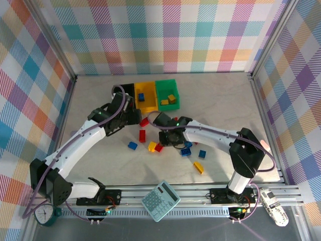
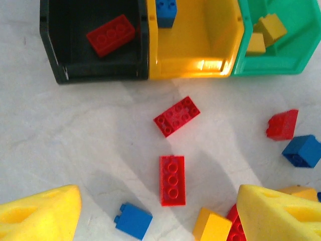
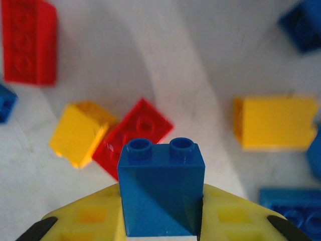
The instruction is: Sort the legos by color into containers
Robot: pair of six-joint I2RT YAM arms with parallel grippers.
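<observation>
My right gripper (image 3: 161, 223) is shut on a tall blue brick (image 3: 161, 186), held stud-up between its yellow fingers (image 3: 85, 218) above loose red (image 3: 133, 135) and yellow (image 3: 80, 131) bricks. From above, this gripper (image 1: 169, 134) hovers over the brick pile. My left gripper (image 2: 160, 221) is open and wide, its fingertips high above the loose red bricks (image 2: 172, 179) on the table. The black bin (image 2: 100, 75) holds a red brick (image 2: 110, 35). A blue brick (image 2: 165, 11) lies in the yellow bin (image 2: 200, 40). The green bin (image 2: 291, 45) has yellow bricks (image 2: 266, 32).
Loose bricks lie scattered mid-table: blue (image 1: 132, 145), red (image 1: 142, 135), yellow (image 1: 198, 167), blue (image 1: 202, 153). A teal calculator (image 1: 160, 201) rests on the front rail, a small clock (image 1: 45, 215) at the left corner. Plaid walls enclose the table.
</observation>
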